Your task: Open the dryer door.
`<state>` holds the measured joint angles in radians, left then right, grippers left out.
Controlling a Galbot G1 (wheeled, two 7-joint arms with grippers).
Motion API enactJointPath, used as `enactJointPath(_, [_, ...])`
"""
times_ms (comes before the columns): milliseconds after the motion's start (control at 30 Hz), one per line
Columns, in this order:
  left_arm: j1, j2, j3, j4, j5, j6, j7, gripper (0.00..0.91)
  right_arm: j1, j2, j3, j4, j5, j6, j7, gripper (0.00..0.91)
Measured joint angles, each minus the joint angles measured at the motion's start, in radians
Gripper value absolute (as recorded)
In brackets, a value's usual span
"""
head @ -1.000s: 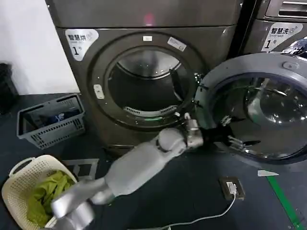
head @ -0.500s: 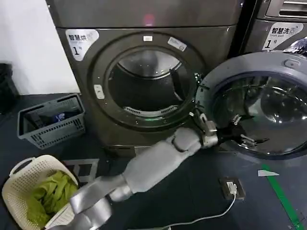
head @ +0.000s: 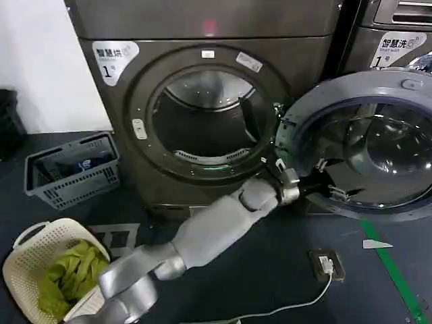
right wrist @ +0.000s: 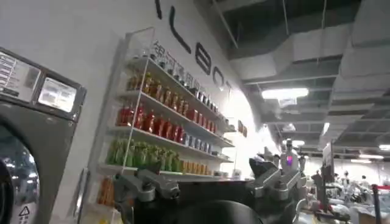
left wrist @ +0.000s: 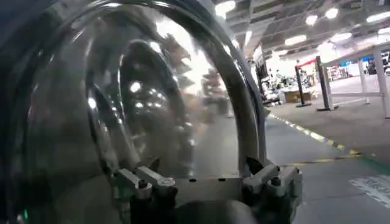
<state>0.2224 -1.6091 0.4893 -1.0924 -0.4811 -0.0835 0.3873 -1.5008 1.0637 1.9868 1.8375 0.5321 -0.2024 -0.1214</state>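
dark floor [head: 283, 270], dryer door [head: 405, 94] swung wide; left tool [head: 329, 191] spread apart beside it

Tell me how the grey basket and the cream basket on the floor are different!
The grey basket is boxy with straight slatted walls; the cream basket is rounded. The grey basket holds dark things with a blue patch; the cream basket holds green cloth. The grey basket sits nearer the dryer; the cream basket sits closer to the camera. Both rest on the dark floor, on the robot's left.
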Motion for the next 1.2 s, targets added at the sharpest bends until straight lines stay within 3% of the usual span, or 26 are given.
enactJointPath(267, [0.003,0.0,0.03,-0.032,-0.098,-0.1,0.008,0.907,-0.011,-0.011,0.005,0.001,0.002,0.006,-0.005,0.907])
enactJointPath(467, [0.004,0.004,0.087,-0.134,-0.207,-0.277,0.008,0.907,-0.018,-0.021,0.03,-0.015,0.001,0.038,-0.007,0.907])
enactJointPath(800, [-0.008,0.336,0.181,-0.305,-0.218,-0.398,-0.018,0.907,-0.007,-0.017,0.064,-0.011,-0.031,0.051,-0.017,0.907])
enactJointPath(933, [-0.008,0.452,0.211,-0.377,-0.213,-0.41,-0.036,0.907,-0.009,-0.021,0.084,0.002,-0.062,0.051,-0.03,0.907])
enactJointPath(1200, [-0.015,0.716,0.259,-0.535,-0.166,-0.396,-0.051,0.907,0.009,-0.04,0.106,0.025,-0.039,0.001,-0.004,0.907])
